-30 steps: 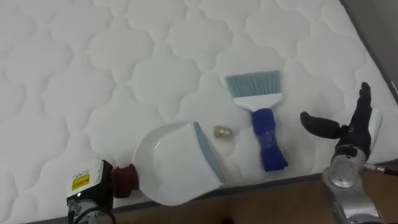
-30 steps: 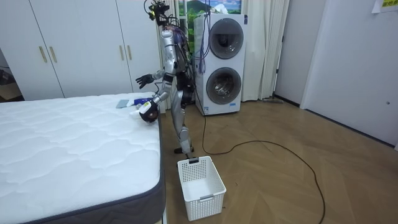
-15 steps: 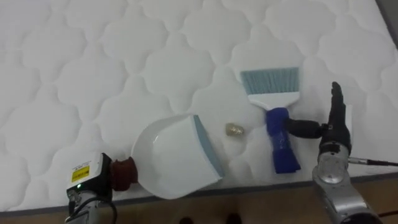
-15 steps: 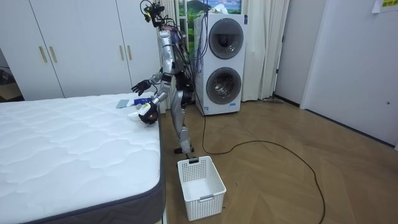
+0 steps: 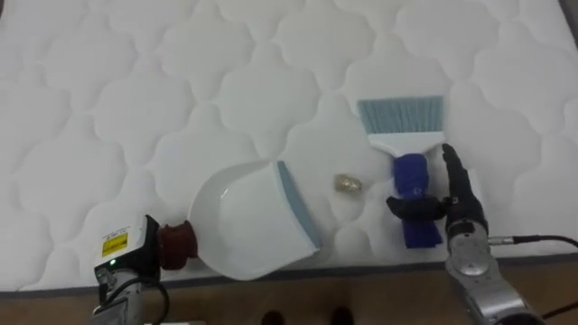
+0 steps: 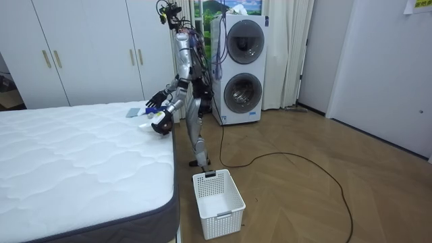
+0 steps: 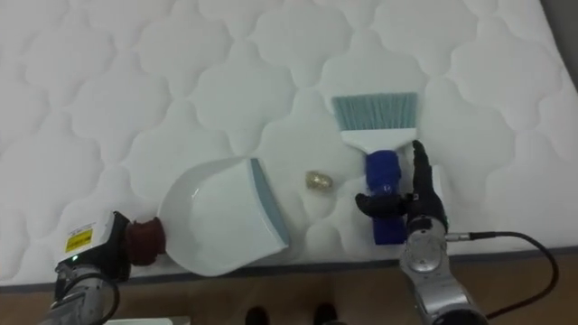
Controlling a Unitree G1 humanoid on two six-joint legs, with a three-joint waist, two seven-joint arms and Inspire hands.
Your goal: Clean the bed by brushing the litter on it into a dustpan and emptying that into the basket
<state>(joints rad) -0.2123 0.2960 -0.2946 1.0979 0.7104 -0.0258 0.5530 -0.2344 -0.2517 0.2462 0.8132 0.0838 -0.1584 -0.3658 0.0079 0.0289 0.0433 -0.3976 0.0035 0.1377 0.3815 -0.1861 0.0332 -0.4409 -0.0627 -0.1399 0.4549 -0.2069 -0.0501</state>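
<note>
Brush at mattress's near edge, right side; handle pointing near, bristles far. Right hand just right of handle, fingers straight, thumb across it, nothing gripped. Crumb, then dustpan, leftward; left hand at dustpan's left end, grip indiscernible.

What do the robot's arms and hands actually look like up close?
The right hand has slim black fingers on a round silver-grey metal wrist, with a thin black cable running off it. The left arm carries a white-and-black box with a yellow label and a small green light.
</note>
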